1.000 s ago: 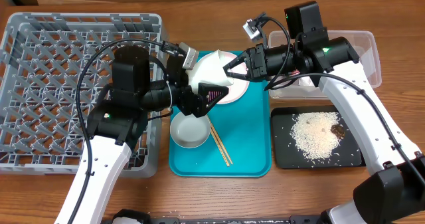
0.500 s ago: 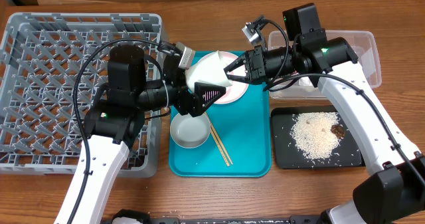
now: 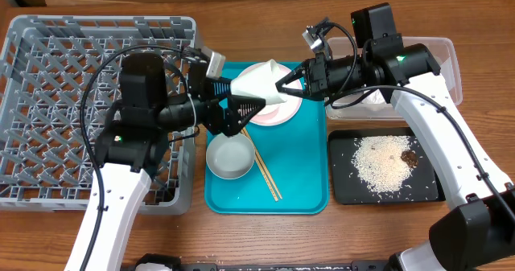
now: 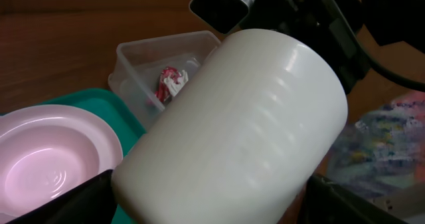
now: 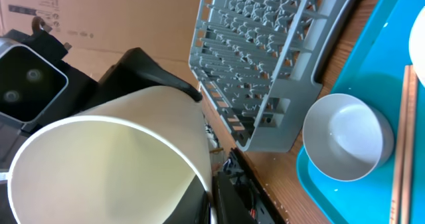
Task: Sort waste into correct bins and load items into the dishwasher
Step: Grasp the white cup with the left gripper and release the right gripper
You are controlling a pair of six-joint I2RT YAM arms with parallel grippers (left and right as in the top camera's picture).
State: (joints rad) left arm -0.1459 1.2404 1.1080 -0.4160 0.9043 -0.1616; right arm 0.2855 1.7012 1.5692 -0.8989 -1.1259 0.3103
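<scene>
The white cup [image 3: 259, 84] is held on its side in the air over the teal tray [image 3: 302, 199], between both grippers. My left gripper [image 3: 239, 110] is shut around the cup's body [image 4: 232, 131]. My right gripper [image 3: 287, 84] is pinched on its rim [image 5: 199, 164], one finger inside. A pink plate [image 3: 282, 112] lies under the cup; it also shows in the left wrist view [image 4: 46, 157]. A white bowl [image 3: 229, 157] and chopsticks [image 3: 267, 174] lie on the tray. The grey dish crate [image 3: 80, 102] is at left.
The clear tub [image 3: 438, 58] at the back right holds the red wrapper and white tissue [image 4: 169, 83]. The black tray [image 3: 346, 186] at front right holds loose rice [image 3: 382, 165] and a brown scrap [image 3: 409, 156]. Cardboard boxes stand beyond the table.
The left arm has drawn back to the left and the cup has shifted slightly right. The right gripper's fingers have stayed shut on the cup's rim.
</scene>
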